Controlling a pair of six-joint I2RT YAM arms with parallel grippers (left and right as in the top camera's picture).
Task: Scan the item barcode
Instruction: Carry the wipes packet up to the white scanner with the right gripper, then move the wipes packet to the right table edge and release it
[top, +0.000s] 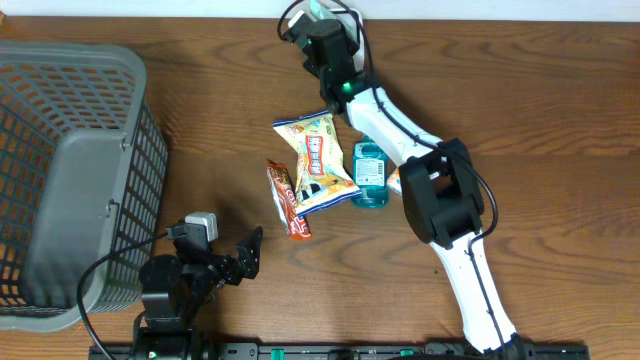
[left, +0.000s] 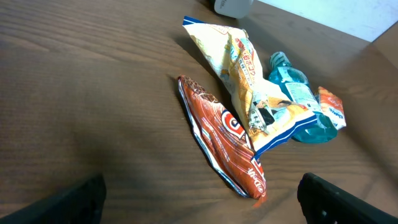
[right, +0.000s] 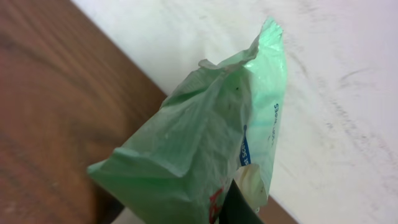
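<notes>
Much of the held item escapes us. In the right wrist view the green packet (right: 205, 143) fills the middle of the frame, crumpled, with its lower end cut off by the bottom edge. Its print is too small and creased for us to read, and we cannot make out a barcode. Of the right gripper (top: 308, 22) that view gives us only one dark finger (right: 239, 208) at the bottom edge, pressed against the packet's lower right side. The other finger is hidden behind the plastic. In the overhead view this gripper sits at the top centre of the frame, clamped on the packet, which pokes out as a small green corner clipped by the top edge. The left gripper (top: 252, 255) rests at the lower left of the overhead view, well apart from the packet, its jaws spread wide and holding nothing. In the left wrist view its fingers (left: 74, 202) are only blurred dark shapes in the bottom corners. On the table (top: 560, 120) between the two arms lie a snack bag (top: 315, 160), a red wrapper (top: 285, 200) touching it, a blue bottle (top: 368, 178) partly covered by the bag, and an orange sachet (left: 329, 109) half hidden under the right arm from above. A grey basket (top: 90, 150) is cut off at the left edge.
</notes>
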